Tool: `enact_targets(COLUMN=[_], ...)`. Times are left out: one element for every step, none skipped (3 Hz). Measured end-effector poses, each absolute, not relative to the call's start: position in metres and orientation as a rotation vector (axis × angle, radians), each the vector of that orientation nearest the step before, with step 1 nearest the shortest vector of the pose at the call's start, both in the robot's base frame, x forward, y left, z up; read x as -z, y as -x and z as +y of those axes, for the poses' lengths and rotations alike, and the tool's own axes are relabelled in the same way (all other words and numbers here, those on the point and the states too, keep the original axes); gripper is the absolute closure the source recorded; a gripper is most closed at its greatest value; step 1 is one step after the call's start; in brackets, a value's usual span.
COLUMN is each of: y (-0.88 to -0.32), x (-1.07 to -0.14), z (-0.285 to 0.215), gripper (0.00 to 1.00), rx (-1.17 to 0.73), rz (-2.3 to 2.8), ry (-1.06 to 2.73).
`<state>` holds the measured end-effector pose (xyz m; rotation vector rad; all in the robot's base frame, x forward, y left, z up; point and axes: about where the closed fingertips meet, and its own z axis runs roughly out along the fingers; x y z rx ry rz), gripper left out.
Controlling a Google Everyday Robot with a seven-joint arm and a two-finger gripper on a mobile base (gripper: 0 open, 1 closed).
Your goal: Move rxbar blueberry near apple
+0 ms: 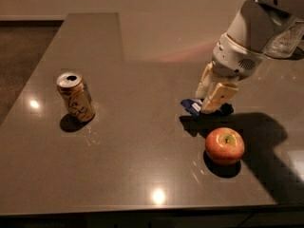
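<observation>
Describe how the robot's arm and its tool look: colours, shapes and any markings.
The arm is smooth, rounded and white-grey, with a small grille on the wrist. The tool, down at the rxbar blueberry, has two blocky cream fingers. No cables show.

White arm, cream gripper.
Smooth white-grey arm shells, perforated patch on wrist collar; blocky cream-yellow gripper right of desk's centre.

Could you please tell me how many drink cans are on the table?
1. The can stands on the left part of the table. The claw holds the bar right of centre, just behind the apple. The arm hides part of the far right.
</observation>
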<state>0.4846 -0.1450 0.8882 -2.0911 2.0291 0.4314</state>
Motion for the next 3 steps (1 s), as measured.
enact_targets(y=[-0.482,-0.482,-0.479], x=[-0.885,-0.879,-0.874], z=[-0.147,-0.145,-0.141], gripper=[0.74,0.51,0.20], rx=[-0.491,-0.525,-0.561], rz=[2.140,2.213,2.269], ry=[2.011,1.953,1.918])
